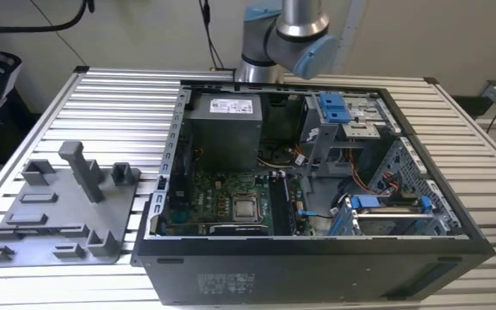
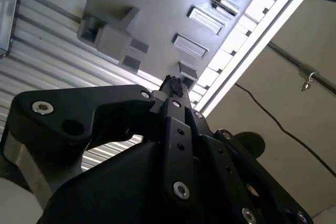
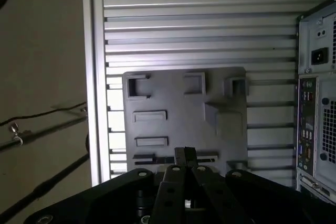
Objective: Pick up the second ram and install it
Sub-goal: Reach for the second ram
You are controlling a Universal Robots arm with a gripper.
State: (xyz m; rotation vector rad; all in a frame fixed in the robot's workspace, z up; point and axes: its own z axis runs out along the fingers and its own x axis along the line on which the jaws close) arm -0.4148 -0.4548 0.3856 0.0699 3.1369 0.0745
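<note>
While the gripper (image 3: 185,153) hung over the grey holder (image 3: 178,124), jaws seemingly closed on nothing, squaring it to the long slot (image 3: 148,157) mattered most.

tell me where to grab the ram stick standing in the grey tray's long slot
Pinch the second ram across its flat faces near mid-length, coming straight down: it seems to stand on edge in the grey tray, only its thin top edge exposed.
</note>
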